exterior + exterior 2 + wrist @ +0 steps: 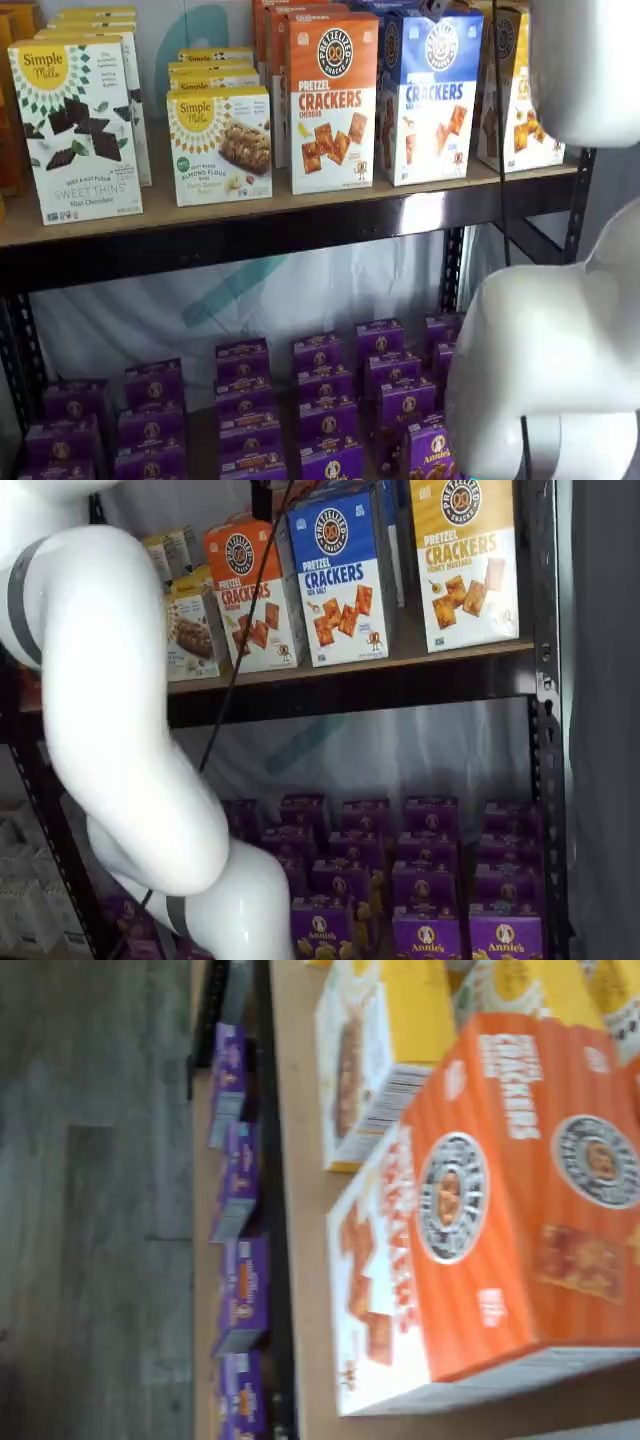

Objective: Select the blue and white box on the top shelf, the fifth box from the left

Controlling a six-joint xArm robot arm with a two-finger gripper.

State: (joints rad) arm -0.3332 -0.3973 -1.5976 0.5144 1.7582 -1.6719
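The blue and white box [432,95] stands upright on the top shelf [250,215], between an orange "Pretzel Crackers" box [332,100] and a yellow-and-white cracker box [520,100]. It shows in both shelf views [340,575]. The wrist view does not show it; that view looks down on the orange box [500,1210] and the shelf board [300,1210]. In a shelf view my gripper [262,498] is only a dark tip with a cable at the top edge, above the gap between the orange box [250,595] and the blue one. Its fingers cannot be made out.
My white arm [560,350] fills the right of one shelf view and the left of the other [110,710]. Simple Mills boxes [80,130] stand further left on the shelf. Several purple boxes [250,400] fill the lower level. A black upright [545,680] stands at the right.
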